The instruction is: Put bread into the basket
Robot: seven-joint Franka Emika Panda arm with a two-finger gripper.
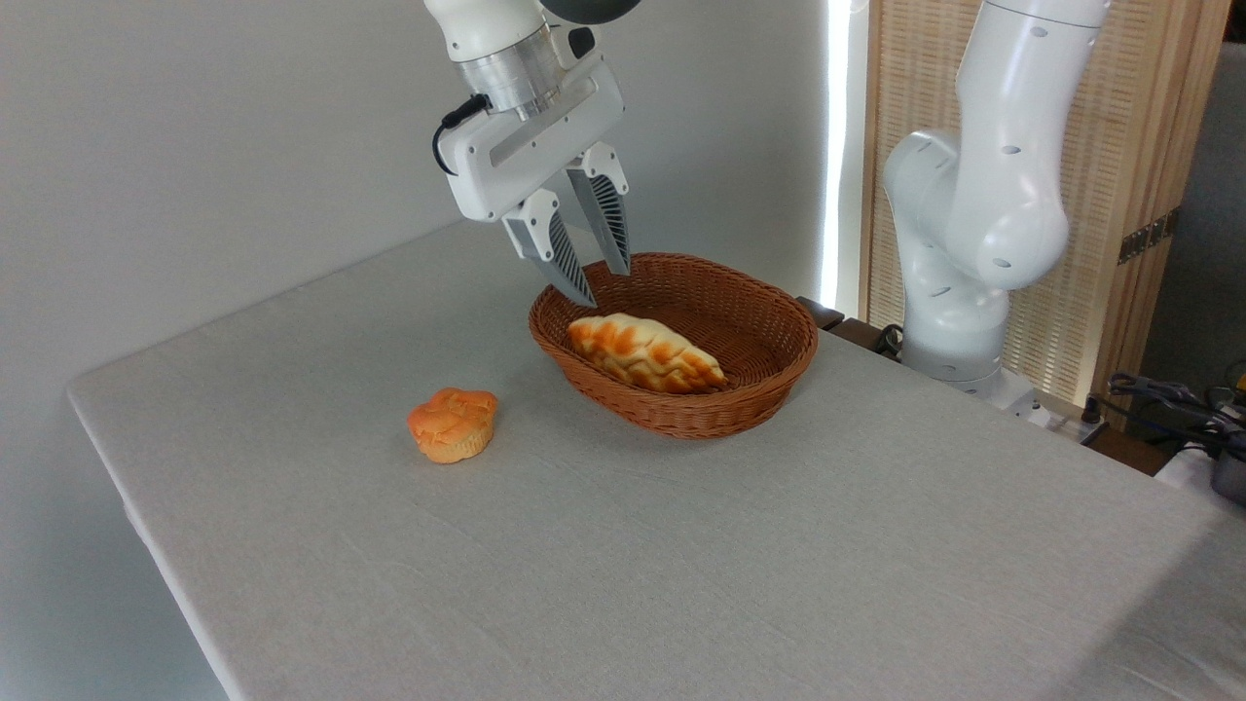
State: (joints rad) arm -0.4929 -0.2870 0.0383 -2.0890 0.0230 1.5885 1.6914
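The bread (645, 353), a braided orange-brown loaf with pale grooves, lies inside the basket (769, 385), a reddish-brown oval wicker one near the table's far edge. My gripper (604, 282) hangs open just above the basket's left rim, a little above the loaf's left end. Its fingers hold nothing and do not touch the loaf.
A small round orange muffin-shaped bun (452, 424) sits on the grey tablecloth to the left of the basket. The arm's white base (959, 321) stands at the table's far right. Cables and clutter (1178, 399) lie beyond the right edge.
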